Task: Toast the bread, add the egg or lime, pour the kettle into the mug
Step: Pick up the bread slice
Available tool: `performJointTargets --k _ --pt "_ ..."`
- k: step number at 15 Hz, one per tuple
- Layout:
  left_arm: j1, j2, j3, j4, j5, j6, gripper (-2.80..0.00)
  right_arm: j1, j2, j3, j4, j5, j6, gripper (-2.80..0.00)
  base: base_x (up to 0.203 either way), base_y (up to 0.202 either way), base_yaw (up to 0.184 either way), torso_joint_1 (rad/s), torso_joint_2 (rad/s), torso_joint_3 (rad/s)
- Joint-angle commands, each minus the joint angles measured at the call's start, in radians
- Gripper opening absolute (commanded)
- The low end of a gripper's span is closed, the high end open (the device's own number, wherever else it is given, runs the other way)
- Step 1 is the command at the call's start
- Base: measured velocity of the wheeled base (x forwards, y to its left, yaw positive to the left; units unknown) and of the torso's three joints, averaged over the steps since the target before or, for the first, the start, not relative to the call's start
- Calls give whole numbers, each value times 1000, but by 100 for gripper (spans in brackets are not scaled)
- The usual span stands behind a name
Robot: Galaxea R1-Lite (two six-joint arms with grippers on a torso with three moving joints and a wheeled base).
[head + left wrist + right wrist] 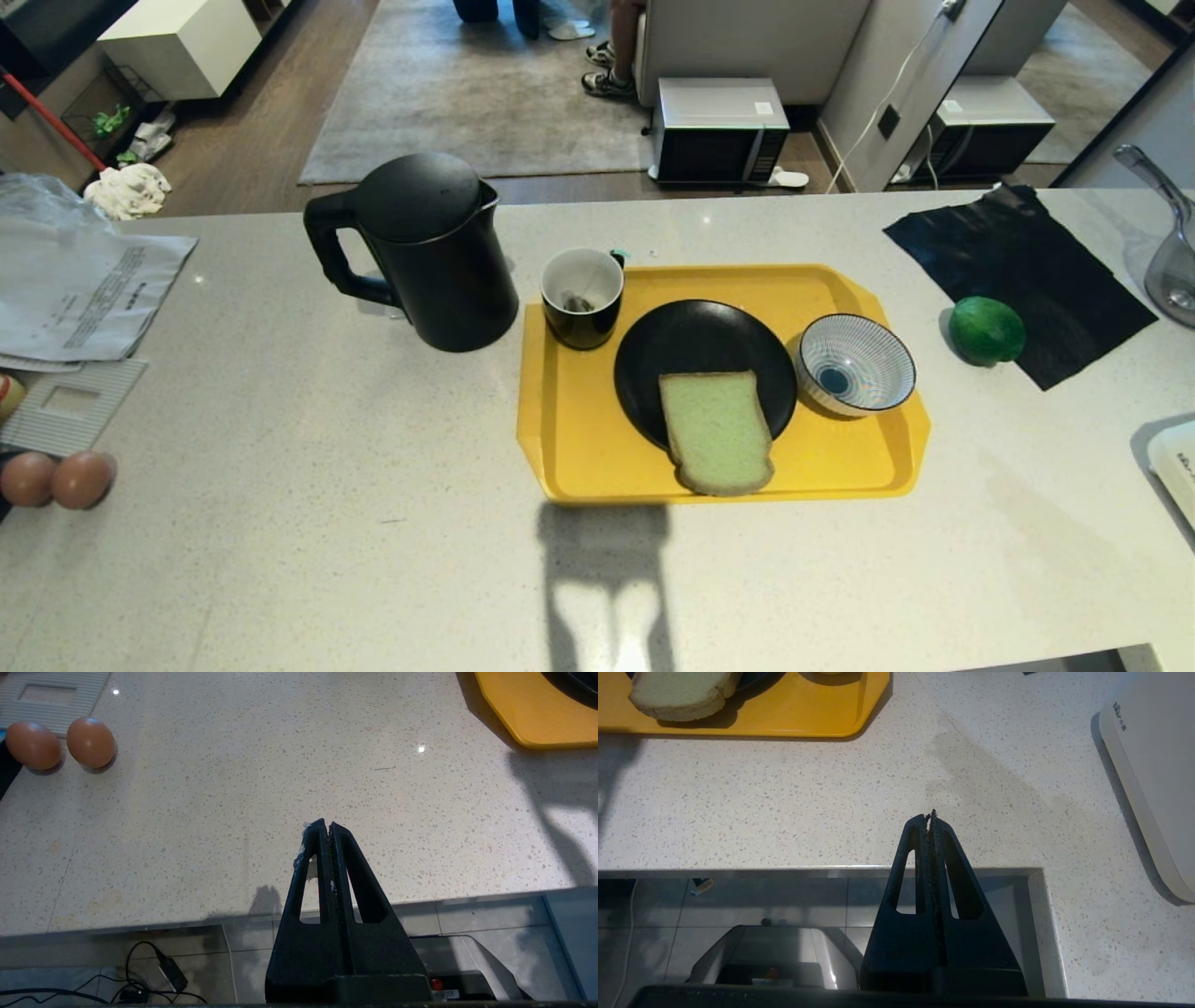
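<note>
Left gripper (325,826): fingers pressed together, holding nothing, poised over the near edge of the counter (233,812). Two brown eggs (60,744) lie well off to its left; the corner of the yellow tray (537,714) is ahead to its right.

Right gripper (930,815): fingers closed, empty, also at the near counter edge. The bread (679,693) lies ahead to its left on the tray; a white appliance (1153,774) sits to its right.

Relative to the tray (579,439):
- bread (717,431) on it, half on the black plate (695,350), overhanging the plate's near rim
- mug (583,297) at its far left corner, teabag inside
- striped bowl (854,364) at its right side, just beside the plate
- kettle (425,252) off it, to the left, beside the mug
- lime (986,330) off it, to the right, at the edge of a black cloth (1018,275)

Both grippers are well apart from all of these.
</note>
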Motion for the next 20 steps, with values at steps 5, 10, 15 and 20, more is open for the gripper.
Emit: performJointTargets --k 5,10,15,20 --pt "0 -2 17 -1 -1 0 -280 0 0 1 0 -1 0 -280 0 0 0 0 0 0" --pt "0 -2 17 0 1 0 -280 0 0 1 0 1 -2 -280 0 0 0 0 0 0" --pt "0 -2 17 -1 1 -6 -280 0 0 0 0 -1 -2 -280 0 0 0 0 0 0" --pt "0 -2 17 -1 1 -6 -280 0 0 0 0 1 0 -280 0 0 0 0 0 0"
